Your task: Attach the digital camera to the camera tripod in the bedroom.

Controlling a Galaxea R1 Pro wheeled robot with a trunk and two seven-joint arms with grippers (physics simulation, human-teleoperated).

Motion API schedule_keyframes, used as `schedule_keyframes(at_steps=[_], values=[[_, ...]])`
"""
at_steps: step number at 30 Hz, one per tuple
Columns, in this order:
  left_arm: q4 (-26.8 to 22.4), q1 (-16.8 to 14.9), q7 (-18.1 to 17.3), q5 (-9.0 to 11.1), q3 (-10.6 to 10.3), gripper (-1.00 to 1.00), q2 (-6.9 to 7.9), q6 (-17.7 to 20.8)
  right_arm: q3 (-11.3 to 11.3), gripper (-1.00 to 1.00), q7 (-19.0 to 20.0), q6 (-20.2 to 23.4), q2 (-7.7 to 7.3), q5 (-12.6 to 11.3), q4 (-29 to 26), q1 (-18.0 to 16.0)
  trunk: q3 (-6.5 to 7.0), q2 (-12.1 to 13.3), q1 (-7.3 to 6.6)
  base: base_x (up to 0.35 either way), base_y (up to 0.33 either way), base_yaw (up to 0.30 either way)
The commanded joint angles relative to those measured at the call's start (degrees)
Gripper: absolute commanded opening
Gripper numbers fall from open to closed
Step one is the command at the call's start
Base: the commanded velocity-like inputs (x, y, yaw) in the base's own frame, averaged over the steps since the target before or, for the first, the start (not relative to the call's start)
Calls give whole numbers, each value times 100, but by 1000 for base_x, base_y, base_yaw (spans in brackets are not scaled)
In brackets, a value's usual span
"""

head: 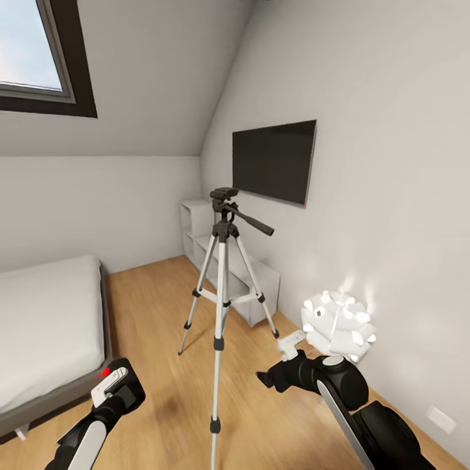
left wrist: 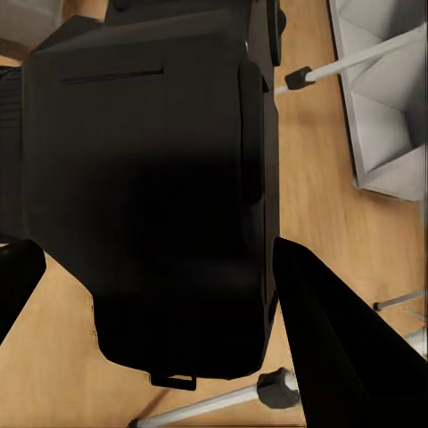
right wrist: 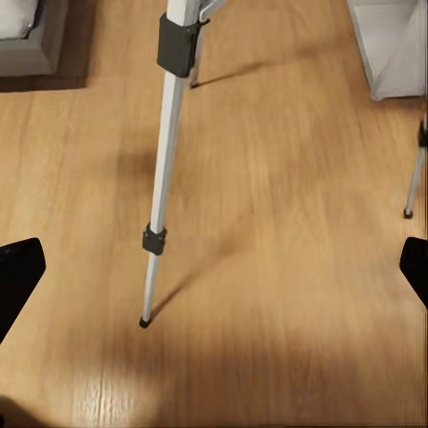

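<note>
The bedroom's white bed (head: 46, 320) lies at the left, a black TV (head: 274, 160) hangs on the right wall. The camera tripod (head: 222, 274) stands upright mid-floor, its head (head: 224, 194) ahead of and well above both arms. The left tool (head: 112, 385), about as near as the right, pinches the digital camera (left wrist: 143, 196), seemingly by its sides. The right tool (head: 277, 372) hangs spread and empty over the floor near a tripod leg (right wrist: 165, 178). The white shelf unit (head: 254, 281) holds nothing I can make out.

The camera (left wrist: 143, 196) showed matt black plastic. The tripod (head: 222, 274) had smooth, silvery metal legs with black plastic joints. The floor (right wrist: 285, 267) was light wood with a soft sheen. The television (head: 274, 161) was glossy black.
</note>
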Motion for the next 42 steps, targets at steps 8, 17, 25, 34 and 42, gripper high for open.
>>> schedule_keyframes(at_steps=[8,17,25,34,42], values=[[-11,-2,26,50,0,-100,1,24,36,100,-17,18,-3,-46,-4,-4,138,318,-176,0,0,-74],[-11,-2,24,53,0,-100,1,24,66,100,-19,-330,-2,-40,-4,10,299,679,-374,0,0,-10],[-11,-2,16,61,0,-100,7,24,69,100,-29,-474,5,-37,-4,13,443,1000,-550,0,0,-1],[-11,4,-233,58,0,-100,9,42,47,100,-34,-493,13,-31,-4,14,604,1361,-748,0,0,0],[-11,14,-375,62,6,-100,5,45,62,100,-35,-491,14,-30,-4,14,748,1682,-923,0,0,0]])
